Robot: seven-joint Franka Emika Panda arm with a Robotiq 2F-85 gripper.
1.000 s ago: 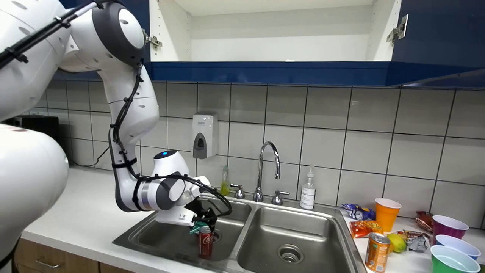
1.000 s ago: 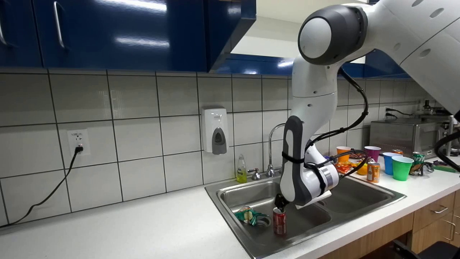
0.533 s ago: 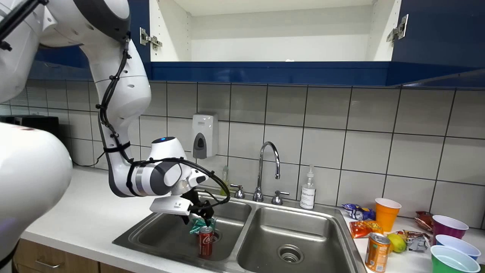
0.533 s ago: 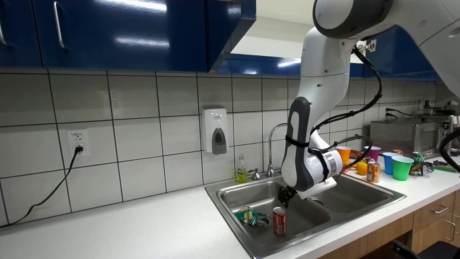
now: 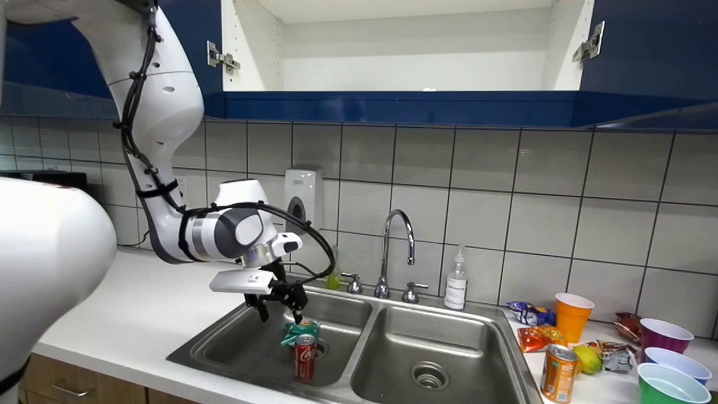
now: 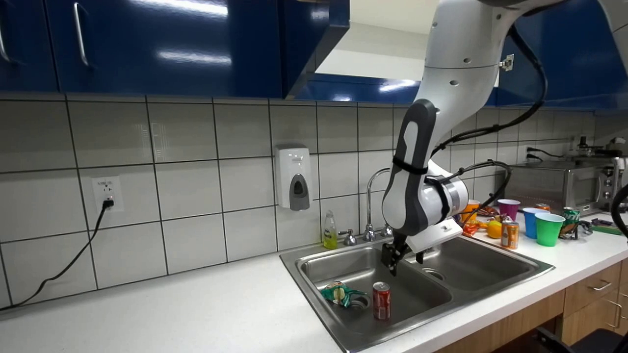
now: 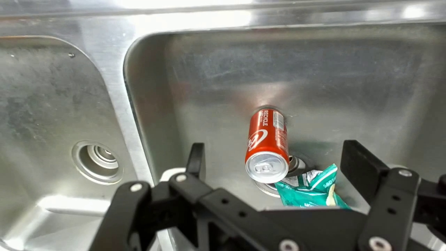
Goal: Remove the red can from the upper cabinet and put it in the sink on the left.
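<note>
1. Red can (image 7: 267,139), whole job: one, upright in the sink (image 5: 247,353), the left-hand basin as you face the tiled wall (image 5: 479,216). Delivery looks complete; your step in hand is likely the withdrawal. Tool (image 5: 281,317): jaws spread wide, nothing held, above the can and apart from it. Best handling: raise straight up, jaws at full spread; clear the can's top before any sideways swing; do not close near it. Contents cannot be told, so treat it as easily tipped.
2. Upper cabinet (image 5: 399,108): dark blue, standing open, above the sink. Watch your arm (image 5: 162,106) against it on the way up; the gap between them cannot be judged.
3. Bench (image 5: 148,303): white, on both sides of the sink.
4. Faucet (image 5: 385,252): chrome gooseneck, back edge; probably your chief obstacle in a sideways swing.
5. Soap dispenser (image 5: 305,182): wall-hung. Your cable loop (image 5: 308,226) crosses before it in an exterior view; depth uncertain.
6. Pump bottle (image 5: 455,289) and yellow-green bottle (image 6: 330,239): one each, flanking the faucet; likely easily knocked.
7. Cups (image 5: 573,322): orange, purple, blue, green; on the bench, well apart from the tool.
8. Orange can (image 5: 559,370): near the cups; not your item.
9. Green wrapper (image 7: 303,197): crumpled, same basin, near the red can; could snag if you dip.
</note>
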